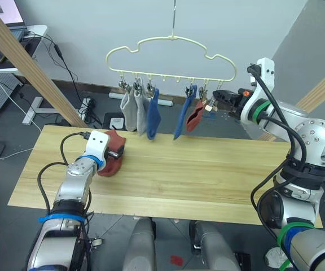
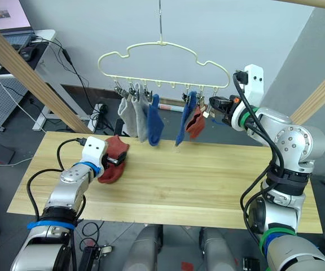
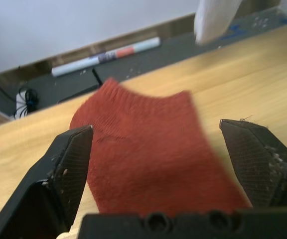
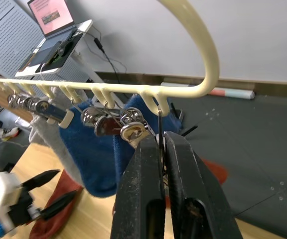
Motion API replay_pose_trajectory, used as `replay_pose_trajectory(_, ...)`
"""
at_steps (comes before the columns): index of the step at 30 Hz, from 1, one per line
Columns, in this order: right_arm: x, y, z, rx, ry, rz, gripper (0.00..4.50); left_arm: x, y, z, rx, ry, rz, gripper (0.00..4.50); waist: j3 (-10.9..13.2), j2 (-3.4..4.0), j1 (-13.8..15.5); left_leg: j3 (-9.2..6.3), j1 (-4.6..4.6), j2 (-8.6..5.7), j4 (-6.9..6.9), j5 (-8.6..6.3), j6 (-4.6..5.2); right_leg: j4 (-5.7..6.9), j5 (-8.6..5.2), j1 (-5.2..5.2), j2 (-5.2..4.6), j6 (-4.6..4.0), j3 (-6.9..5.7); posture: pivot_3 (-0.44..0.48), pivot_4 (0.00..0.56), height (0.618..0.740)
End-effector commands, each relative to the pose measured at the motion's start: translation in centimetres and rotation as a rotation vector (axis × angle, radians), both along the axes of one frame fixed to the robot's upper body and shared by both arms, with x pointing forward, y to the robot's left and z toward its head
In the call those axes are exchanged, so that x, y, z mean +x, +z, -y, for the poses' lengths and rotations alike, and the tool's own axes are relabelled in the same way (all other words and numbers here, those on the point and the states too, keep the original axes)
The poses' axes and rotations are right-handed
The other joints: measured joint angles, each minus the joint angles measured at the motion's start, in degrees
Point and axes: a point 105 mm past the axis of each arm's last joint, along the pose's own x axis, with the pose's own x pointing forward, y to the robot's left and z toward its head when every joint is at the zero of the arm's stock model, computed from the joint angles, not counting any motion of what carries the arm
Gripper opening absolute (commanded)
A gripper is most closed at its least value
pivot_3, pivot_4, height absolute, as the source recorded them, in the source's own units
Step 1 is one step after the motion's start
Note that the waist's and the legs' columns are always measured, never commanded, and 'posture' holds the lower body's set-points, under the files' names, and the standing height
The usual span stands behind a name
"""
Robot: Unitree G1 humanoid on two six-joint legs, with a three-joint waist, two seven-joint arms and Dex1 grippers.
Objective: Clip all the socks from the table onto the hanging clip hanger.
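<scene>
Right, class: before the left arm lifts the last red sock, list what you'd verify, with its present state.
1. Left gripper fingers open, straddling the rust-red sock: ok.
2. Sock gripped: not ok, fingers not closed on it.
3. Sock lies on the table, nothing on top: ok.
4. Right gripper shut on a clip wire at the clip hanger end: ok.
5. That clip free for a sock: ok.
6. Five socks already hanging: two grey, two blue, one red: ok.
</scene>
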Motion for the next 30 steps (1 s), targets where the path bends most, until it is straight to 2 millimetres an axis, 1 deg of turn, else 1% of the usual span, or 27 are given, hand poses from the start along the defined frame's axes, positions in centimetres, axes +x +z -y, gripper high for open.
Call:
replay_pose_trajectory(1, -0.4, 0.6, 0.7, 0.003, -0.037, 0.022, 0.00, -0.5, -2.2, -0.2, -0.023, -0.011, -0.096, 4.11, 0.00, 0.01, 0.06, -0.01, 0.00, -0.01, -0.03, 0.00, 0.00, 0.02, 0.00, 0.00, -0.01, 0.00, -0.01, 0.076, 0.341, 0.740)
replay_pose_trajectory(2, -0.4, 0.6, 0.7, 0.005, -0.039, 0.020, 0.00, -0.6, -2.7, 0.0, -0.037, -0.028, -0.123, 3.93, 0.00, 0.01, 0.02, -0.01, 0.01, -0.01, -0.03, 0.00, 0.00, 0.04, 0.00, 0.00, -0.01, 0.00, -0.01, 0.074, 0.342, 0.740)
replay_pose_trajectory(6, -0.6, 0.5, 0.9, 0.004, -0.050, 0.015, 0.00, -1.0, -3.6, 0.5, -0.031, -0.069, -0.183, 2.81, 0.00, 0.01, -0.04, 0.04, 0.05, -0.01, -0.02, 0.00, 0.00, 0.07, 0.00, 0.02, -0.02, 0.00, 0.03, 0.070, 0.342, 0.740)
replay_pose_trajectory(11, -0.6, 0.3, 1.0, 0.003, -0.057, 0.011, 0.00, -1.5, -3.8, 0.4, -0.066, -0.069, -0.192, 1.39, -0.01, 0.02, -0.27, 0.04, 0.15, 0.01, -0.02, 0.00, 0.00, 0.09, 0.00, 0.08, -0.01, 0.00, 0.03, 0.072, 0.343, 0.740)
replay_pose_trajectory(15, -0.5, 0.3, 1.2, 0.003, -0.061, 0.006, 0.00, -2.2, -4.1, 1.3, -0.116, -0.097, -0.196, 0.22, -0.02, 0.03, -0.48, 0.05, 0.16, 0.03, -0.03, 0.00, 0.00, 0.09, 0.00, 0.09, -0.01, 0.00, 0.05, 0.078, 0.343, 0.740)
replay_pose_trajectory(16, -0.5, 0.3, 1.2, 0.001, -0.062, 0.005, 0.00, -2.4, -4.1, 1.6, -0.128, -0.106, -0.193, 0.03, -0.02, 0.04, -0.47, 0.05, 0.16, 0.02, -0.03, 0.00, 0.00, 0.09, 0.00, 0.09, -0.01, 0.00, 0.06, 0.079, 0.342, 0.740)
replay_pose_trajectory(19, -0.3, 0.3, 1.4, -0.002, -0.065, 0.003, 0.00, -2.9, -3.3, 3.4, -0.177, -0.163, -0.161, 0.03, -0.02, 0.05, -0.41, 0.06, 0.16, -0.01, -0.03, 0.00, 0.00, 0.08, 0.00, 0.11, -0.05, 0.00, 0.06, 0.084, 0.339, 0.740)
replay_pose_trajectory(22, -0.3, 0.2, 1.4, -0.005, -0.061, -0.001, 0.00, -3.8, -1.6, 6.1, -0.240, -0.269, -0.106, 0.03, -0.02, 0.05, -0.30, 0.09, 0.15, 0.01, -0.02, 0.00, 0.00, 0.06, 0.00, 0.14, -0.09, 0.00, 0.01, 0.084, 0.338, 0.740)
replay_pose_trajectory(24, -0.3, 0.0, 1.6, 0.002, -0.062, -0.015, 0.00, -4.8, 0.9, 8.8, -0.336, -0.376, -0.042, 0.03, -0.01, 0.04, -0.27, 0.13, 0.14, -0.01, -0.02, 0.00, 0.00, 0.06, 0.00, 0.14, -0.11, 0.00, 0.04, 0.084, 0.338, 0.740)
replay_pose_trajectory(25, -0.3, -0.1, 1.8, 0.014, -0.062, -0.032, 0.00, -5.7, 2.6, 10.5, -0.359, -0.470, 0.005, 0.03, 0.03, -0.02, -0.25, 0.12, 0.11, 0.00, -0.02, 0.00, 0.00, 0.04, 0.00, 0.13, -0.11, 0.00, 0.02, 0.084, 0.338, 0.740)
replay_pose_trajectory(26, -0.3, -0.3, 1.9, 0.027, -0.062, -0.049, 0.00, -6.6, 3.8, 11.8, -0.371, -0.536, 0.033, 0.03, 0.04, -0.02, -0.18, 0.12, 0.07, 0.03, -0.02, 0.00, -0.01, 0.02, 0.00, 0.11, -0.11, 0.00, 0.00, 0.087, 0.333, 0.740)
replay_pose_trajectory(28, -0.3, -0.7, 2.2, 0.062, -0.066, -0.107, 0.00, -8.4, 5.9, 14.0, -0.397, -0.643, 0.088, 0.03, 0.04, -0.01, -0.02, 0.10, 0.02, 0.08, -0.02, 0.01, -0.01, 0.02, 0.00, 0.11, -0.10, 0.00, -0.08, 0.087, 0.333, 0.740)
replay_pose_trajectory(30, -0.1, -1.4, 2.7, 0.141, -0.080, -0.206, 0.00, -10.0, 8.0, 16.1, -0.441, -0.725, 0.148, 0.03, 0.04, 0.01, -0.08, 0.13, 0.05, 0.06, -0.02, 0.01, -0.01, 0.03, 0.00, 0.12, -0.10, 0.00, -0.05, 0.086, 0.329, 0.740)
